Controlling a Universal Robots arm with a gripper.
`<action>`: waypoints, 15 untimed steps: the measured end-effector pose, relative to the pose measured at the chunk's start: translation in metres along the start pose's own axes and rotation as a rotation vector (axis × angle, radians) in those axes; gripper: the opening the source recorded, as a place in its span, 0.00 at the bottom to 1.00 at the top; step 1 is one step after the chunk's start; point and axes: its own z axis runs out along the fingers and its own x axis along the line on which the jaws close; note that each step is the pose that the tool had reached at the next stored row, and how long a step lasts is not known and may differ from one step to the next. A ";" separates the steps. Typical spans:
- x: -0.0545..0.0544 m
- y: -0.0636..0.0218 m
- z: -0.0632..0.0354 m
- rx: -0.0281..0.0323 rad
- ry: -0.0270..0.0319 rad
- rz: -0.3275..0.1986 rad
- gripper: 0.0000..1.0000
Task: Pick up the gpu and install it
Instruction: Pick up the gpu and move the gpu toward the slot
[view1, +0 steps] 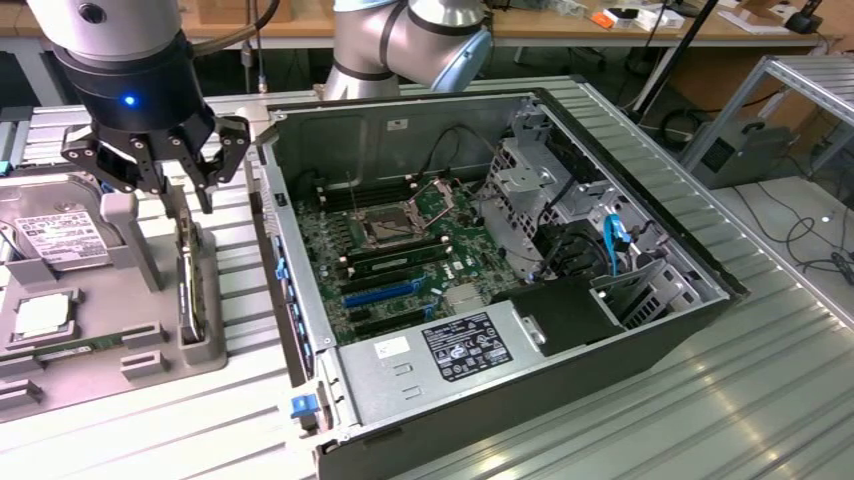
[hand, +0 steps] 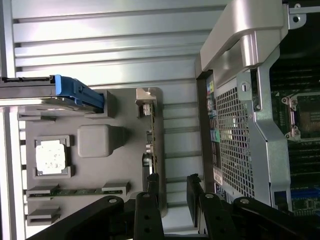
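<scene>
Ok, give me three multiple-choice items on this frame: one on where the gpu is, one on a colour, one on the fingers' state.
1. Where is the gpu? A in a motherboard slot; B lifted clear of everything; C on edge in the tray.
2. The light on the arm is: A blue; B red; C green.
3. The fingers are: A shut and empty; B open over the gpu; C shut on the gpu.
Answers: C, the card stands upright in its tray holder; A, the light glows blue; B, the fingers are spread, with the card just below them.
</scene>
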 end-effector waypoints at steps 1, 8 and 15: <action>0.000 0.0000 0.0005 -0.0001 -0.0001 0.000 0.36; 0.000 -0.0003 0.0028 -0.0001 0.0000 0.000 0.36; 0.000 -0.0005 0.0058 -0.0001 -0.0001 0.000 0.36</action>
